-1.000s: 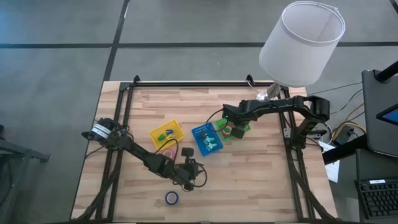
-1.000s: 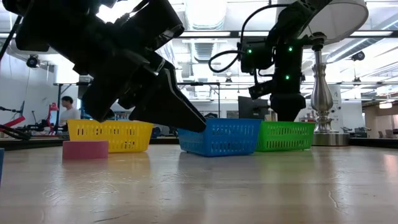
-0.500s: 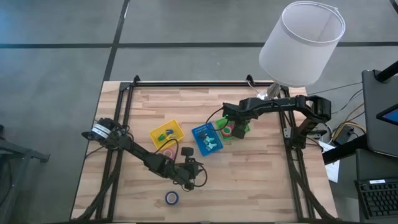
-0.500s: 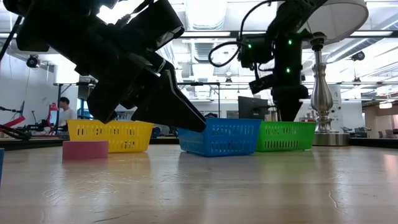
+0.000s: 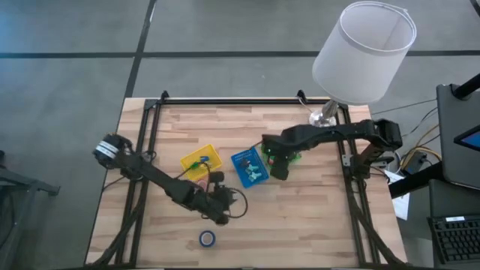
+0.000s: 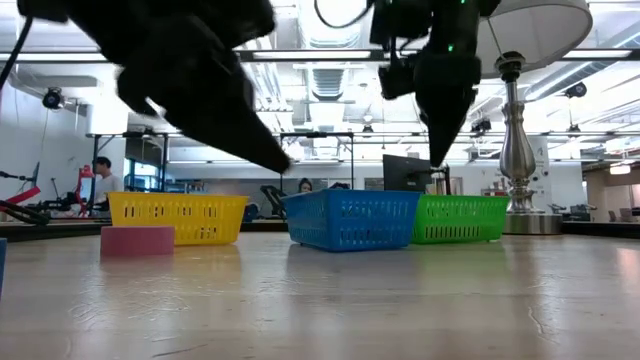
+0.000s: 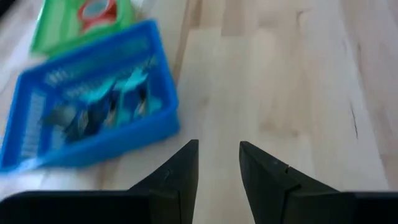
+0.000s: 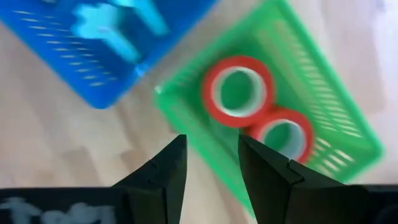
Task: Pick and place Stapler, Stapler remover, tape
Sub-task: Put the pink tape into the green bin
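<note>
Two red tape rolls (image 8: 207,92) (image 8: 311,137) lie flat in the green bin (image 8: 348,134). My right gripper (image 8: 211,144) hangs open above that bin's near edge (image 5: 277,166), fingers pointing down, nothing between them. A pink tape roll (image 5: 201,180) lies beside the yellow bin (image 5: 201,160), and a blue roll (image 5: 208,238) lies near the table's front edge. The blue bin (image 5: 250,166) holds pale blue stapler removers (image 8: 102,25). Small green and blue pieces like staplers sit in the yellow bin. My left gripper (image 7: 217,146) is open and empty, raised off the wood near the blue bin (image 5: 223,193).
The three bins stand in a row across the table's middle (image 6: 350,220). A lamp with a white shade (image 5: 364,52) stands at the far right corner. Bare wood lies right of the blue roll and along the far edge.
My right gripper has risen out of the green bin and drifted a little toward the near edge; its fingertips now hang clear above the rim. My left gripper has risen a little higher above the table and tipped up, drawing slightly back toward the left.
</note>
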Robot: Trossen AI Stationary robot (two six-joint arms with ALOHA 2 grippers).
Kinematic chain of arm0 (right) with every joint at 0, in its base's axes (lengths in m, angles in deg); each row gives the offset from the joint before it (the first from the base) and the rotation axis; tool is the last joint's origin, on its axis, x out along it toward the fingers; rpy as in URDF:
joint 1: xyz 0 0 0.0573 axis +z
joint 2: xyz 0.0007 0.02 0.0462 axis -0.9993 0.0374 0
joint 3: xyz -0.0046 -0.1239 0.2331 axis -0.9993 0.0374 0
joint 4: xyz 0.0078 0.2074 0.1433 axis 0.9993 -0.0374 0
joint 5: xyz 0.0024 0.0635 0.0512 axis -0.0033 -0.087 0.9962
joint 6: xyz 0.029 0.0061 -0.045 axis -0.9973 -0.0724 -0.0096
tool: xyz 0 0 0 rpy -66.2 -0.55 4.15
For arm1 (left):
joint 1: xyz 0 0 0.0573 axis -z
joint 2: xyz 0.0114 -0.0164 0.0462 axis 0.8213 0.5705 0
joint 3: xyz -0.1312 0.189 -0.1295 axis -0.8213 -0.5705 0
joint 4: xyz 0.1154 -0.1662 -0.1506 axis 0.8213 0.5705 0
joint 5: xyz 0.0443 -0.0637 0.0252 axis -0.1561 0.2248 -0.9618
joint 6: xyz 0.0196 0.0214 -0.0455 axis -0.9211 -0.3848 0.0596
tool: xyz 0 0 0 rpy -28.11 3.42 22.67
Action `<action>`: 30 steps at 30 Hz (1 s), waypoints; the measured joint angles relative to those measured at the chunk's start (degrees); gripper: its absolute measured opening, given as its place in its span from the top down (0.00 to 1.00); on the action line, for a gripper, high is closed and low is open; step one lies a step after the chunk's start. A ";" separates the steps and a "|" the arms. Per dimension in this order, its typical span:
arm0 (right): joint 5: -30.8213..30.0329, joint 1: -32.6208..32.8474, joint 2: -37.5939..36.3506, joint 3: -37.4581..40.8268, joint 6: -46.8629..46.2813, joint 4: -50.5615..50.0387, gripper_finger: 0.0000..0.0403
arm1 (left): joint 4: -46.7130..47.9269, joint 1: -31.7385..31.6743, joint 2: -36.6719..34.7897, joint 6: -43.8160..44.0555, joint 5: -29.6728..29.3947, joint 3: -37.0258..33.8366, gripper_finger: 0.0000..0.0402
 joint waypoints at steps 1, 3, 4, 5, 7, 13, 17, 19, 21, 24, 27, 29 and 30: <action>-0.02 1.22 0.00 -0.06 -0.25 0.56 0.66 | 2.76 0.00 -1.46 2.14 0.66 -0.09 0.70; -0.03 3.85 0.00 -0.05 -0.85 2.24 0.65 | 8.47 0.00 -4.00 7.10 1.59 -0.15 0.70; -0.01 5.11 0.00 0.23 -1.26 3.74 0.64 | 11.63 0.06 -5.10 10.01 1.98 -0.16 0.70; 0.00 6.32 -0.04 0.61 -1.57 5.19 0.64 | 14.62 0.09 -6.00 13.05 2.56 -0.18 0.70; 0.02 8.72 0.00 1.27 -2.25 7.54 0.64 | 20.11 0.13 -7.60 18.88 4.24 -0.20 0.70; -0.04 14.60 0.11 1.98 -3.01 15.11 0.65 | 31.92 0.45 -9.38 32.58 10.29 -0.22 0.70; -0.04 17.16 0.13 2.02 -1.95 22.23 0.65 | 36.07 0.60 -8.55 34.75 13.30 -0.29 0.70; -0.09 18.09 0.13 2.02 -0.01 24.27 0.65 | 36.84 0.61 -7.95 35.60 13.39 -0.58 0.70; -0.13 18.81 0.13 2.08 1.66 25.73 0.64 | 36.52 0.61 -7.56 35.78 13.28 -1.02 0.70; -0.14 19.38 0.13 2.14 1.96 25.93 0.64 | 36.68 0.61 -6.93 35.85 11.85 -1.91 0.70; -0.20 19.54 0.15 2.52 2.01 26.02 0.64 | 36.29 0.56 -6.97 36.08 10.10 -2.53 0.70; -0.22 19.57 0.15 3.28 1.95 25.99 0.65 | 36.00 0.55 -6.97 36.08 9.42 -2.82 0.70; -0.20 19.59 0.17 3.71 1.85 25.99 0.66 | 35.45 0.54 -6.97 36.08 9.11 -3.09 0.70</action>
